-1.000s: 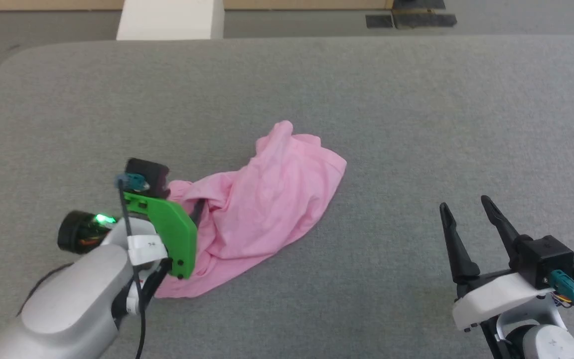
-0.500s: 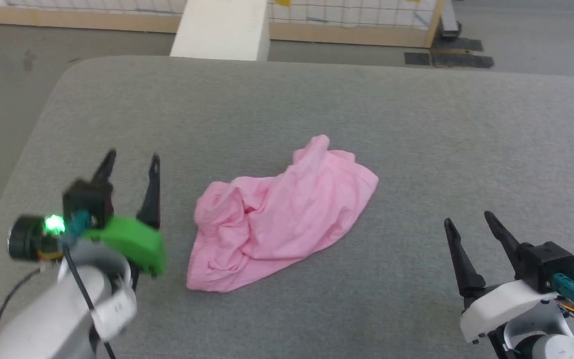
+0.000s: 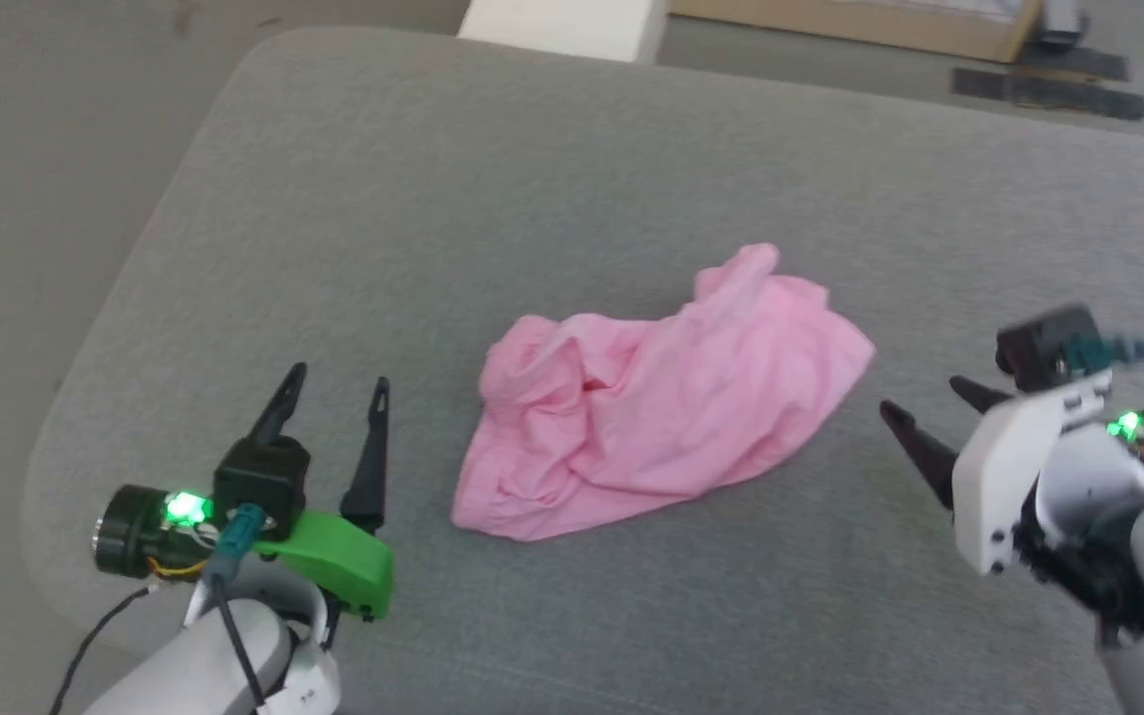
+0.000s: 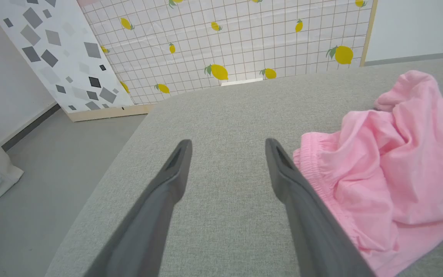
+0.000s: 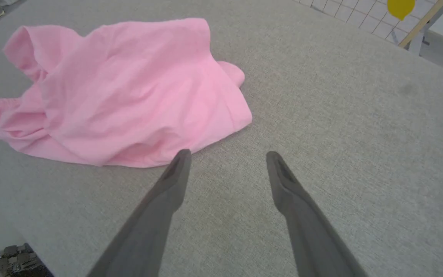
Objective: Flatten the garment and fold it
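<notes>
The garment (image 3: 661,407) is a crumpled heap of pink shorts in the middle of the grey table (image 3: 532,199). In the left wrist view its gathered waistband (image 4: 313,154) lies just right of my fingers. My left gripper (image 3: 339,377) hovers open and empty over bare table, a short way left of the garment (image 4: 390,161), and its own view shows the left gripper (image 4: 228,143) the same. My right gripper (image 3: 922,395) is open and empty just off the garment's right edge, pointing toward it. In its own view the right gripper (image 5: 228,154) stands near the hem of the garment (image 5: 129,96).
The table's rounded far-left corner (image 3: 264,50) and left edge drop to grey floor. A white block (image 3: 562,15) stands beyond the far edge. A lemon-print panel (image 4: 225,38) and a grey-speckled panel (image 4: 52,50) stand past the table.
My left gripper has drawn back off the garment's left edge and now hovers beside it over bare table. The right gripper has turned toward the garment. The head camera has swung left.
</notes>
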You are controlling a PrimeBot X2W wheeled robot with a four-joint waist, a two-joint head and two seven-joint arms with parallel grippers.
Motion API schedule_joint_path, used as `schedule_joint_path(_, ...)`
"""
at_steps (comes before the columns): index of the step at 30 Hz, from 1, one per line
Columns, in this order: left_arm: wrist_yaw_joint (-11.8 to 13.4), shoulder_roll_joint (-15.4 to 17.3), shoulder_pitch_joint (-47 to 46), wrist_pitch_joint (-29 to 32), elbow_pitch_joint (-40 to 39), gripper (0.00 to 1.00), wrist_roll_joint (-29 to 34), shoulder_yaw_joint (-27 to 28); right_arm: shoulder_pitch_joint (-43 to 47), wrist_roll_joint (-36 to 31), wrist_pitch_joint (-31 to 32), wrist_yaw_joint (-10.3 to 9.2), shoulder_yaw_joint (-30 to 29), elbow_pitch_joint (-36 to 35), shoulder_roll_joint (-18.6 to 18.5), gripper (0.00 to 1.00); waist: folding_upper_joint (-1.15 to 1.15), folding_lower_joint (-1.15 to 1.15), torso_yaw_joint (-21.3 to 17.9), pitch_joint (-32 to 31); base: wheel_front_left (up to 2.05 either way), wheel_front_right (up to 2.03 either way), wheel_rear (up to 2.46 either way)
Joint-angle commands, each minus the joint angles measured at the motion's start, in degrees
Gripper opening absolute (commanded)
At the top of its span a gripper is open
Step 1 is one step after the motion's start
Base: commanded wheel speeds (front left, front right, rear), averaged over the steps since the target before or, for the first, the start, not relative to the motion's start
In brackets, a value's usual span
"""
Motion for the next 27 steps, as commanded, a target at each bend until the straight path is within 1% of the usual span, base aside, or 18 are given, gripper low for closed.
schedule_joint_path(1,-0.4,-0.8,-0.6,-0.5,0.4,1.0,0.7,0.0,-2.6,0.7,3.2,-0.09,0.1,1.3,-0.6,1.0,0.0,0.0,4.8,3.5,0.0,0.0,0.0)
schedule_joint_path(5,-0.8,-2.6,-1.4,-0.6,1.6,1.0,1.0,0.2,-8.5,0.2,12.0,-0.09,-0.2,5.5,-1.8,1.0,0.0,0.0,7.8,5.3,0.0,0.0,0.0)
schedule_joint_path(9,-1.4,-4.3,-1.9,-0.6,2.7,1.0,1.5,0.4,-12.5,-2.1,17.6,-0.09,-1.4,9.4,-2.2,1.0,0.0,0.0,10.7,6.9,0.0,0.0,0.0)
schedule_joint_path(11,-1.6,-5.1,-2.0,-0.6,3.1,1.0,1.8,0.6,-13.4,-3.5,19.4,-0.09,-1.2,10.7,-2.8,1.0,0.0,0.0,11.9,7.6,0.0,0.0,0.0)
schedule_joint_path(14,-1.9,-6.1,-2.1,-0.7,3.6,1.0,2.2,1.1,-13.8,-5.0,20.4,-0.09,-1.1,12.3,-3.5,1.0,0.0,0.0,13.5,8.6,0.0,0.0,0.0)
schedule_joint_path(20,-2.6,-7.3,-1.3,-0.7,4.2,1.0,3.2,2.7,-11.7,-4.7,21.0,-0.09,1.8,13.9,-4.1,1.0,0.0,0.0,14.1,9.0,0.0,0.0,0.0)
schedule_joint_path(21,-2.7,-7.3,-1.1,-0.7,4.4,1.0,3.4,2.9,-11.5,-4.5,20.8,-0.09,2.1,13.8,-4.1,0.49,0.0,0.0,13.9,8.9,0.0,0.0,0.0)
schedule_joint_path(22,-2.9,-7.4,-1.0,-0.7,4.6,1.0,3.5,3.1,-11.2,-4.3,20.5,-0.09,2.4,13.8,-4.2,0.03,0.0,0.0,13.6,8.8,0.0,0.0,0.0)
schedule_joint_path(23,-3.1,-7.5,-1.0,-0.7,4.8,1.0,3.5,3.2,-11.1,-4.3,20.1,-0.09,2.5,13.8,-4.4,0.0,0.0,0.0,13.3,8.6,0.0,0.0,0.0)
schedule_joint_path(27,-4.0,-7.6,-0.8,-0.7,5.4,1.0,3.7,3.5,-10.7,-3.9,17.8,-0.09,2.8,13.4,-6.1,0.0,0.0,0.0,11.5,7.1,0.0,0.0,0.0)
